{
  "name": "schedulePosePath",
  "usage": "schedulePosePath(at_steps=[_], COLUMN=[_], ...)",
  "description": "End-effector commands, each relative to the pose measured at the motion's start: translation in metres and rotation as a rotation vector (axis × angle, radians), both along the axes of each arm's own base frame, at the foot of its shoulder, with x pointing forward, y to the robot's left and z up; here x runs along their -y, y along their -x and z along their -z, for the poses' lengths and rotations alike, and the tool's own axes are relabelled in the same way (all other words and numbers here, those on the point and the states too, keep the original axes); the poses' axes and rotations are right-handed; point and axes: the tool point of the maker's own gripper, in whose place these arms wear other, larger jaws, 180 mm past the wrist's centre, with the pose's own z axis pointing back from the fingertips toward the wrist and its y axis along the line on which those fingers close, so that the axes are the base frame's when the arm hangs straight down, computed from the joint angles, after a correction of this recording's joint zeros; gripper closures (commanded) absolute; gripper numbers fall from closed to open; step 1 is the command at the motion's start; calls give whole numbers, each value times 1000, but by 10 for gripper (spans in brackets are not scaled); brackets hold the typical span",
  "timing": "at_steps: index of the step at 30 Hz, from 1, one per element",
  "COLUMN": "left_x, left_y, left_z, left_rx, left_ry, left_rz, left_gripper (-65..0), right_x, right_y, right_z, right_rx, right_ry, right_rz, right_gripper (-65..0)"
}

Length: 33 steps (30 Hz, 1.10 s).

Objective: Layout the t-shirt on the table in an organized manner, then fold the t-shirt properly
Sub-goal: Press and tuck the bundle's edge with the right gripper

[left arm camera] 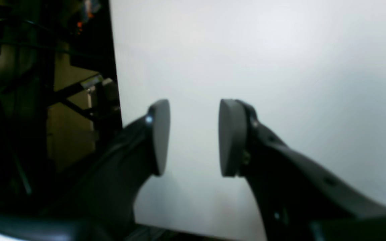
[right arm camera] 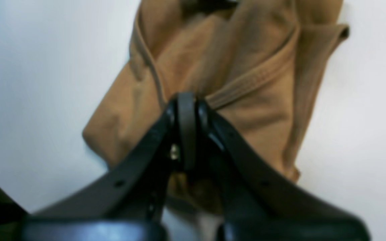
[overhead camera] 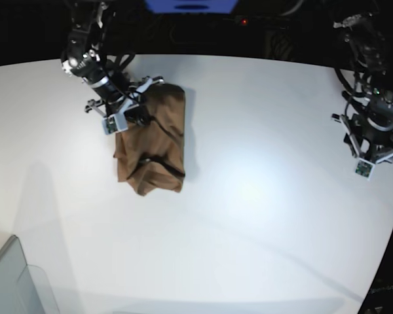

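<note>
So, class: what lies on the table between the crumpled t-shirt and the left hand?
Nothing: the base view shows bare white table between t-shirt and left hand.

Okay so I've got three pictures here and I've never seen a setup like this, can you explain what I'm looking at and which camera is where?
This is a robot with two arms working over a white table. The wide picture looks down from above. The other two come from cameras mounted on each arm's wrist, so you see each grasping tool from behind.

A crumpled tan t-shirt lies on the table. The right tool, at the left of the overhead picture, is shut, hovering empty above the shirt. The left tool hangs open over bare table near its edge, holding nothing. A grey see-through bin shows at the bottom corner.
</note>
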Motion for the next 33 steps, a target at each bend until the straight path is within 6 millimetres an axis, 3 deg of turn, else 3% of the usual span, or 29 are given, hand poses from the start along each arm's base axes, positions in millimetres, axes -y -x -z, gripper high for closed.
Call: schedulePosePath(at_steps=[1,3,7,11,16,21,27,33], left_x=[-5,-19,-34,-36,-36,-36,-38,-58], left_y=[-2,4,13,16,25,31,37,50], left_z=[-12,-15,-17,-16,-7,-2,2,-3], left_rx=[38,57,69,64,37,18,-3,11], left_ry=[-11,1,10,6,7,6,-2,-6], left_rz=[-6,-71,-137,-140,-138,-138,-138,-213], left_gripper=[-234,-234,-234,-234,-234,-234,-234,-234], right_x=[-3,-1,5,9,9,4,1,-2], right_y=[-2,-2,-7,-20,-44,-64,-75,-85], right_z=[-4,-5,-34,-75,-98,-83,-61,-46], right_rx=[21,32,111,228,307,280,227,190], right_ry=[-18,-20,11,48,56,22,2,-20], right_rz=[-1,1,3,3,3,-3,-14,-21], right_gripper=[0,0,0,0,0,0,0,0])
